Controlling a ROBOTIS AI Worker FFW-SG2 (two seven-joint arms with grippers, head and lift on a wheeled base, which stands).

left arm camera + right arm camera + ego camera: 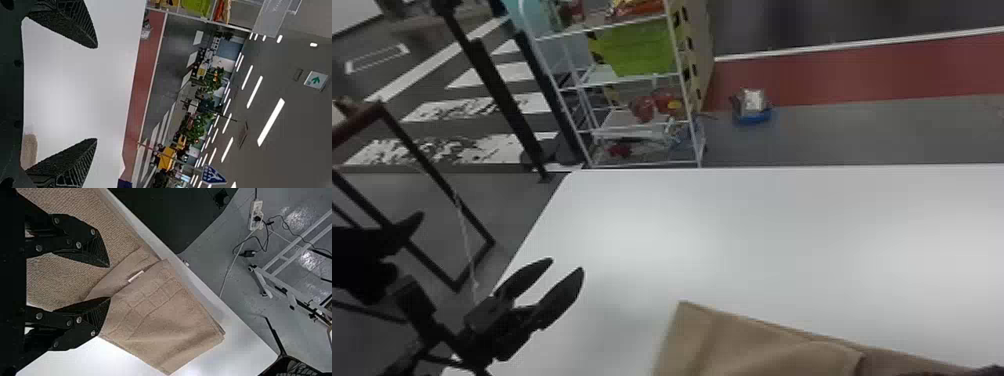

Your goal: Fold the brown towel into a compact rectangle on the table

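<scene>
The brown towel [757, 345] lies on the white table at the bottom edge of the head view, with a folded layer on top. Left of it, my left gripper [567, 265] stands open over the table's left side, holding nothing. In the left wrist view the same gripper [96, 93] has its fingers wide apart, and a bit of towel [29, 150] shows near one of them. My right gripper [109, 282] is partly open above the towel [156, 317] in the right wrist view; a folded section with a small white tag lies beyond its fingertips. Whether the fingers touch the cloth I cannot tell.
The white table [732, 225] has its left edge near my left arm. Behind it stands a wire shelf [642, 77] with a green bin; a dark-framed stand [437, 175] is at the left. Cables [250, 246] lie on the floor in the right wrist view.
</scene>
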